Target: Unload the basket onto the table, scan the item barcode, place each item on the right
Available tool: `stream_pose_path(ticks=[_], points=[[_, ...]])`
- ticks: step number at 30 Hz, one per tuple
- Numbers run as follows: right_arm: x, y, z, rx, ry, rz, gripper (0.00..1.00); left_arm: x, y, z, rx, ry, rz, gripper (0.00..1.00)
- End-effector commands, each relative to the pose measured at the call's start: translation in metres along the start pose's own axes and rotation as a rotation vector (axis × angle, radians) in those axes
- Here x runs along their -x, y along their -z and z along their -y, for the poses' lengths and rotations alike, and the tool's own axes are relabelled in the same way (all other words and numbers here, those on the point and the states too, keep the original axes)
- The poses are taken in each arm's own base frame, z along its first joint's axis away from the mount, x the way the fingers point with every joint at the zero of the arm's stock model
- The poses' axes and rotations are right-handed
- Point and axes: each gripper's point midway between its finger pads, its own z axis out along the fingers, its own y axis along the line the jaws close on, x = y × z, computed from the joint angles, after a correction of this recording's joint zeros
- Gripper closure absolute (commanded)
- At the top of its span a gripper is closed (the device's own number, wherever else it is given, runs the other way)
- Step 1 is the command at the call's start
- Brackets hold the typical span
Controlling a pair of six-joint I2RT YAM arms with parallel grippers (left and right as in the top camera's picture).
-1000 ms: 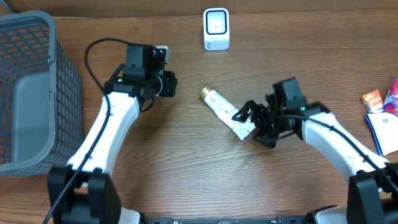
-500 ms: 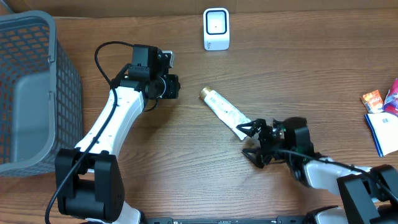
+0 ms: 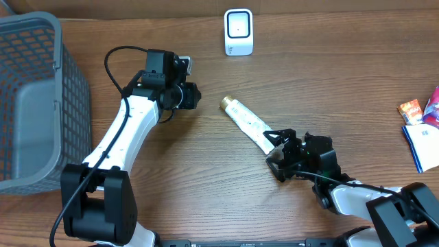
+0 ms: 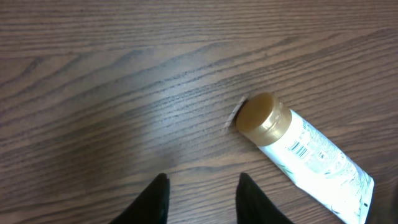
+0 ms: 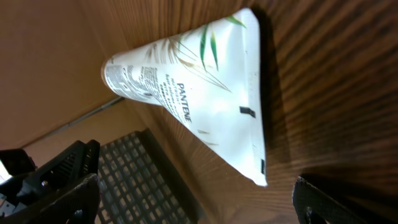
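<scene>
The item is a white tube [image 3: 248, 123] with a gold cap [image 3: 225, 103], lying flat and slantwise on the wooden table. A barcode shows on the tube [image 4: 311, 155] near the cap [image 4: 263, 118] in the left wrist view. My left gripper [image 3: 191, 95] hovers left of the cap; its fingers stand a little apart with only wood between them [image 4: 203, 186]. My right gripper [image 3: 276, 149] stands wide open at the tube's flat crimped end, which lies just ahead of the jaws [image 5: 199, 205]. The printed face of the tube [image 5: 205, 93] shows in the right wrist view. The white scanner [image 3: 238, 31] stands at the back edge.
A grey mesh basket [image 3: 27, 103] takes up the left side and shows beyond the tube in the right wrist view [image 5: 137, 180]. At the far right edge lie an orange packet [image 3: 410, 110], a pink packet [image 3: 432, 106] and a blue-edged white item [image 3: 422, 144].
The right arm has swung down toward the front edge, its open gripper staying by the tube's flat end. The left gripper shifted slightly right and its fingers parted a little. The tube lies where it was.
</scene>
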Motion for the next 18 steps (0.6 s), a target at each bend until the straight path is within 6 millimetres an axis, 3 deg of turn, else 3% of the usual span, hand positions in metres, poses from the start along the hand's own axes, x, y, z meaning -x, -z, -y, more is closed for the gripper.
stream_pose_path(ticks=[1,4,7,10,15,18], points=[[0.034,-0.001,0.034,-0.099,-0.03,0.195,0.0,0.005,0.001,0.003,-0.002,-0.017,0.018,0.65],[0.035,-0.008,0.028,-0.1,-0.019,0.195,0.02,0.007,0.001,0.003,-0.003,-0.019,0.026,0.59],[0.036,-0.018,0.033,-0.129,-0.022,0.191,0.12,0.009,0.001,0.003,-0.004,-0.021,0.033,0.52],[0.033,-0.032,0.036,-0.151,-0.029,0.143,0.27,0.01,0.001,0.001,0.007,-0.021,0.036,0.49],[0.033,-0.038,0.039,-0.167,-0.026,0.129,0.68,0.009,0.001,-0.005,0.044,-0.019,0.034,0.45],[0.033,-0.038,0.038,-0.165,-0.011,0.127,0.81,0.007,0.001,-0.006,0.048,-0.017,0.029,0.44]])
